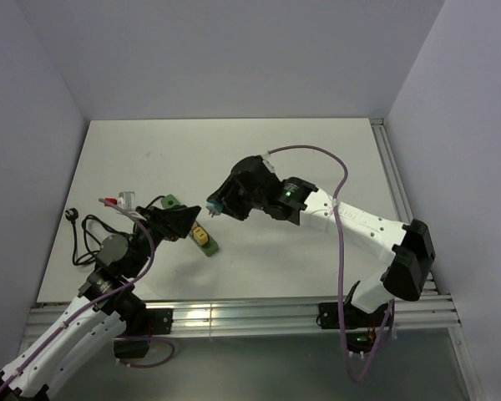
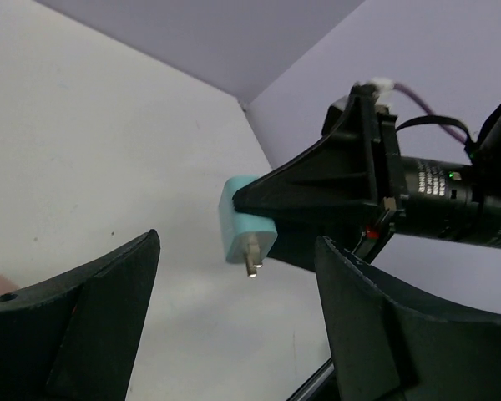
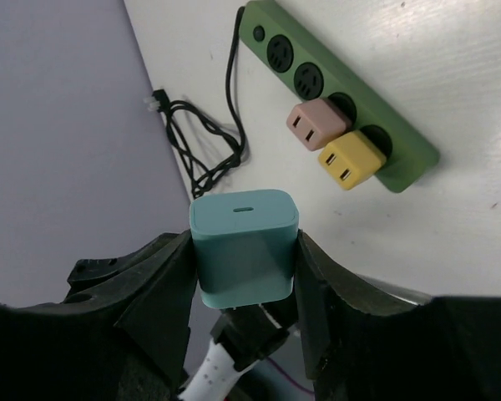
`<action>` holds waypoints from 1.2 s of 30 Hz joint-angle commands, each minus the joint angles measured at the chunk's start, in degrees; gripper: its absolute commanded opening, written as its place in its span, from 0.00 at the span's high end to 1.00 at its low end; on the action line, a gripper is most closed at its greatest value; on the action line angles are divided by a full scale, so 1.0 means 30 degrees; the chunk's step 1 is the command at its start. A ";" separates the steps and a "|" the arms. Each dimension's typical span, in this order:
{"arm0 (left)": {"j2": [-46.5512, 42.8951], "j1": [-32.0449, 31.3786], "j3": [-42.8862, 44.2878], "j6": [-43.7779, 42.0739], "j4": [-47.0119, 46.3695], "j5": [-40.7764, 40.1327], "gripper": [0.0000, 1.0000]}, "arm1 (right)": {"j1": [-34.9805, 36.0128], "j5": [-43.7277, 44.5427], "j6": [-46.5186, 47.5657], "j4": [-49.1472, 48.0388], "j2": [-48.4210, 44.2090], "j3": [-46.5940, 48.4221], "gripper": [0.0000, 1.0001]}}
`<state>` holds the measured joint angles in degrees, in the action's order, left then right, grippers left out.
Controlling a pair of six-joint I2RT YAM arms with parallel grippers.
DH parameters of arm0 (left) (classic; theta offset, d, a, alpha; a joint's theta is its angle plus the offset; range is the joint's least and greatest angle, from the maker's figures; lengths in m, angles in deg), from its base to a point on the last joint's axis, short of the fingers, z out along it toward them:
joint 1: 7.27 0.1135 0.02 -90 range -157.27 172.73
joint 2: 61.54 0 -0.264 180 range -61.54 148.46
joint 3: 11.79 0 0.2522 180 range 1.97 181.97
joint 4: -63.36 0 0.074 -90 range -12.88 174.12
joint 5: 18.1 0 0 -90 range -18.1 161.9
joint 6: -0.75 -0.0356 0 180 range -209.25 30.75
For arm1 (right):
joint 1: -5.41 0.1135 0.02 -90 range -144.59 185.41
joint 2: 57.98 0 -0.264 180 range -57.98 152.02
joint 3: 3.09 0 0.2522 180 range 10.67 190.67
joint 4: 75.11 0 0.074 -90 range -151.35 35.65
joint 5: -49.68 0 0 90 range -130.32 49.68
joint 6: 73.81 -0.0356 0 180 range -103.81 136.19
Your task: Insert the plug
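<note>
My right gripper point(image 1: 216, 205) is shut on a teal plug adapter point(image 3: 244, 246) and holds it in the air above the table; the plug also shows in the top view point(image 1: 212, 206). In the left wrist view the teal plug point(image 2: 244, 227) hangs with its two metal prongs pointing down. The green power strip point(image 3: 355, 113) lies on the table with a pink plug point(image 3: 316, 126) and a yellow plug point(image 3: 351, 159) in its sockets. My left gripper point(image 1: 182, 222) is open and empty, over the strip point(image 1: 210, 247), just left of the teal plug.
The strip's black cable point(image 1: 90, 241) lies coiled at the table's left edge, ending in a black plug point(image 1: 72, 215). Metal rails point(image 1: 259, 316) run along the near and right edges. White walls enclose the table.
</note>
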<state>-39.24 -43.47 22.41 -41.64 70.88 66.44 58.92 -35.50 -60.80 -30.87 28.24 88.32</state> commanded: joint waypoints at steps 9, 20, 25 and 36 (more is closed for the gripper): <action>0.2906 -0.0441 0.0041 -0.1487 -0.5680 0.0673 0.25 | 0.0735 0.1059 -0.3164 -0.0493 0.0470 0.1742 1.00; 0.4633 -0.0558 0.0390 -0.0725 -0.4957 0.0295 0.43 | 0.0794 0.0416 -0.2784 -0.1018 0.0852 0.1863 1.00; 0.5308 -0.0529 0.1094 -0.0579 -0.4043 0.0089 0.44 | 0.0823 0.0414 -0.2433 -0.1107 0.0676 0.2066 1.00; 0.4900 -0.0500 0.2176 -0.0138 -0.1705 -0.0761 1.00 | 0.0794 -0.2651 0.2507 -0.2631 0.0968 0.2944 0.11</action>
<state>-23.76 -45.31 25.41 -42.80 61.60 66.42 60.63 -37.09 -61.77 -33.76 31.08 92.52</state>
